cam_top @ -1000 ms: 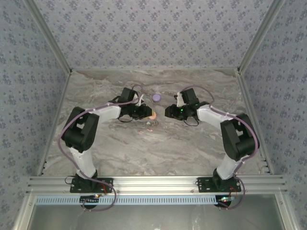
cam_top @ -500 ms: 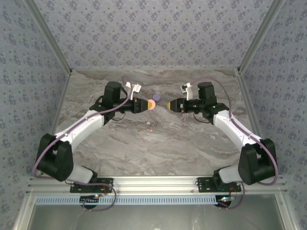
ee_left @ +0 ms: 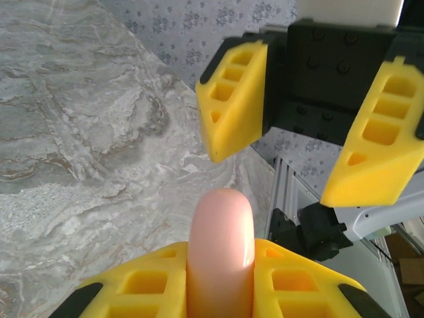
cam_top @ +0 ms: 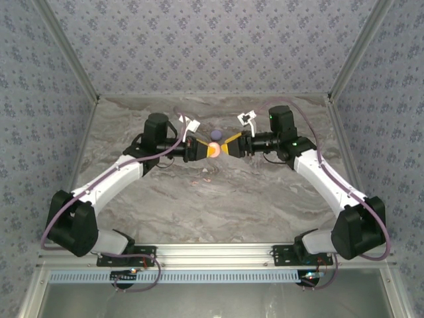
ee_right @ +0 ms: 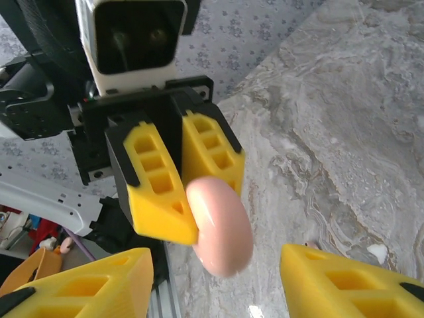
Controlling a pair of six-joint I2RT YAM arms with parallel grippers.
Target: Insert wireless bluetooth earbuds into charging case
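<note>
My left gripper [cam_top: 209, 151] is shut on a round salmon-pink charging case [cam_top: 214, 150], held on edge above the marble table [cam_top: 265, 199]. In the left wrist view the case [ee_left: 222, 238] stands up between my yellow fingers [ee_left: 136, 281]. My right gripper [cam_top: 223, 149] faces it, open, one yellow finger [ee_right: 86, 281] on each side of the case [ee_right: 222, 225] with a gap on both sides. Tiny pale pink earbuds [cam_top: 205, 173] lie on the table below the grippers, and one pale bit [ee_right: 376, 252] shows in the right wrist view.
A round purple disc [cam_top: 214, 134] lies on the table just behind the two grippers. Patterned walls [cam_top: 212, 46] close in the back and sides. An aluminium rail [cam_top: 212, 252] runs along the near edge.
Both arms have risen higher above the table. The left has carried the pink case up off the surface. The right gripper has closed in on the case and its jaws have spread wider.
</note>
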